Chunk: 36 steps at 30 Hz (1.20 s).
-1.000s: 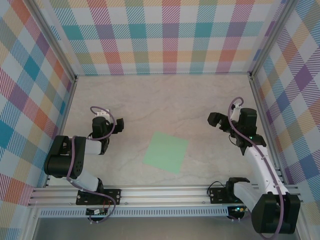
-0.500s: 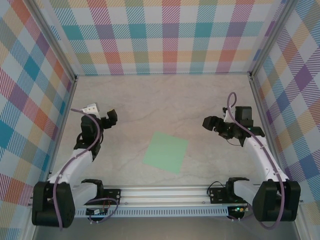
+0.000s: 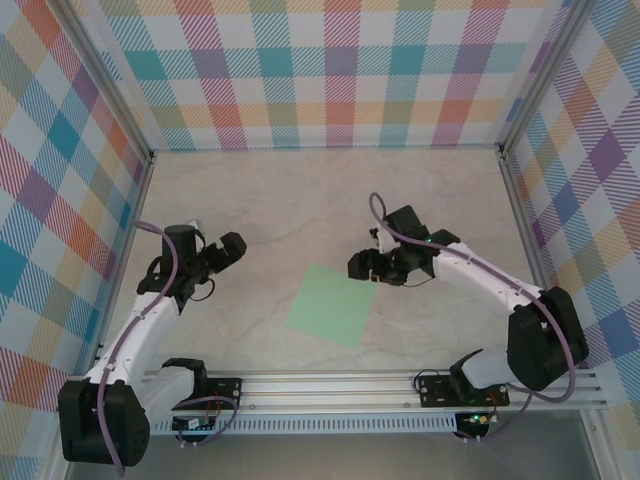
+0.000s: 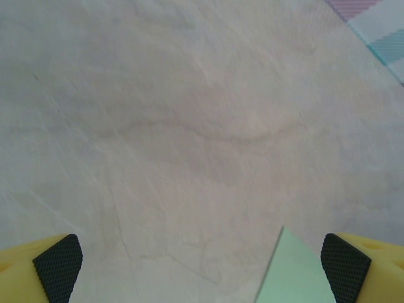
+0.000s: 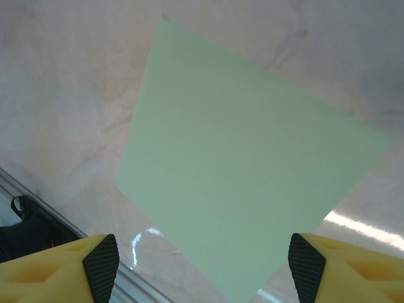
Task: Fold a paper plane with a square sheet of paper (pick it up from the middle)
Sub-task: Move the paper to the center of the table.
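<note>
Bright checked walls (image 3: 340, 80) stand around a pale stone-looking table (image 3: 300, 200). A metal rail (image 3: 330, 385) runs along the near edge.

A green square of paper (image 3: 332, 304) lies flat on the table, a bit nearer the rail than the back wall. It has no folds that I can see, so it is not a plane yet.

The right gripper (image 3: 362, 266) is up over the far right corner of the paper. Its two fingers are wide apart and it holds nothing. From its own camera, the paper (image 5: 252, 170) lies spread out below, between the two yellow fingers with black tips (image 5: 101, 259). I cannot tell if the tips touch the paper.

The left gripper (image 3: 235, 250) is off to the left of the paper, well apart from it, over bare table. Its fingers are as wide apart as they go, and it holds nothing too. In its own camera, one corner of the paper (image 4: 287, 271) pokes in near the right-side fingertip (image 4: 344, 265).
</note>
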{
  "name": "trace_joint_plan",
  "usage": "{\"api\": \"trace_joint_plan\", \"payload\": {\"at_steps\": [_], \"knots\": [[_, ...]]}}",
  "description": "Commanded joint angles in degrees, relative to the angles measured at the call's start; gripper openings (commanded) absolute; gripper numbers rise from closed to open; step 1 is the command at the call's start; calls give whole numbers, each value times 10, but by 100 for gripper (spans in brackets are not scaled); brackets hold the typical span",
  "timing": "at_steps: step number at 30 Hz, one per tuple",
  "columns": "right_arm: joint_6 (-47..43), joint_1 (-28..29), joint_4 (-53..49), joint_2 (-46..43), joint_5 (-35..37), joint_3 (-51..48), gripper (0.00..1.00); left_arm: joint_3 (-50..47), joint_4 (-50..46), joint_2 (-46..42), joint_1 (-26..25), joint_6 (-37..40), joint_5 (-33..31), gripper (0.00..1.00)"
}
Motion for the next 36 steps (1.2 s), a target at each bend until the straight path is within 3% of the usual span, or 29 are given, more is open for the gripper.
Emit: {"api": "trace_joint_plan", "payload": {"at_steps": [1,7,16,20,30,36], "knots": [[70,50,7,11,30,-16,74,-1,-50,-4,-12,-20,92,100],[91,109,19,86,57,0,74,-48,-53,-50,-40,-29,90,100],[56,110,4,190,88,44,71,-62,-103,-85,-43,-30,77,100],[51,109,-4,203,157,64,70,-62,-128,-102,-43,-28,76,100],[-135,101,-95,343,213,242,69,-67,-129,-114,-53,-40,90,100],[-135,92,-130,353,229,308,71,-70,-122,-106,-76,-47,76,100]]}}
